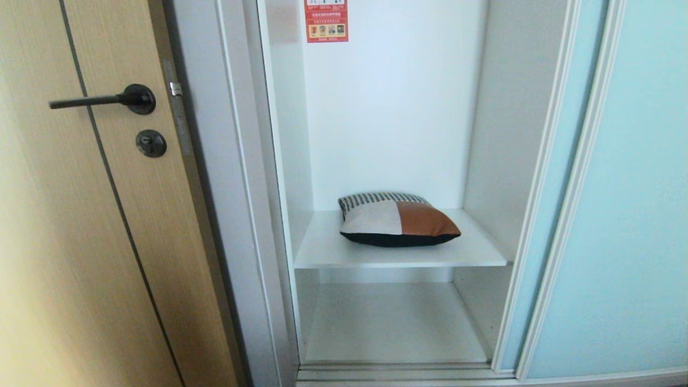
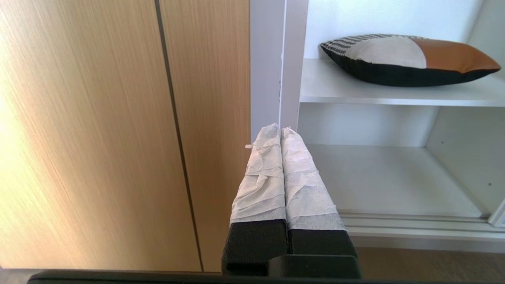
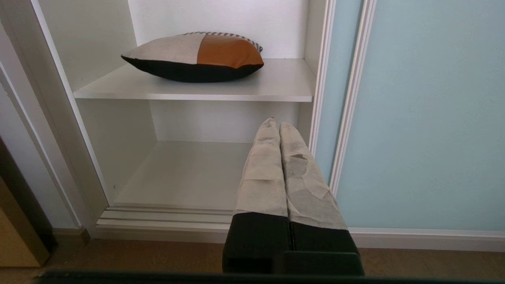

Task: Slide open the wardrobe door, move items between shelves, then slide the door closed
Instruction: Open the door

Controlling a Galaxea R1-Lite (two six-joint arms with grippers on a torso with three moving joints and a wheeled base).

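The sliding wardrobe door (image 1: 634, 215), a pale aqua panel in a white frame, stands slid to the right, so the narrow white compartment is open. The item (image 1: 398, 220), a soft cushion-like bundle in black, tan-brown and white, lies on the upper shelf (image 1: 333, 252). The lower shelf (image 1: 392, 322) beneath it is bare. Neither arm shows in the head view. My left gripper (image 2: 280, 128) is shut and empty, low before the compartment's left post, with the item (image 2: 406, 59) up to its right. My right gripper (image 3: 277, 123) is shut and empty, low beside the door (image 3: 426, 118), below the item (image 3: 197, 57).
A light wooden door (image 1: 80, 242) with a black lever handle (image 1: 102, 100) stands left of the wardrobe. A red sticker (image 1: 326, 20) is on the compartment's back wall. The door's floor track (image 1: 398, 371) runs along the bottom, above a brown wooden floor (image 3: 138, 256).
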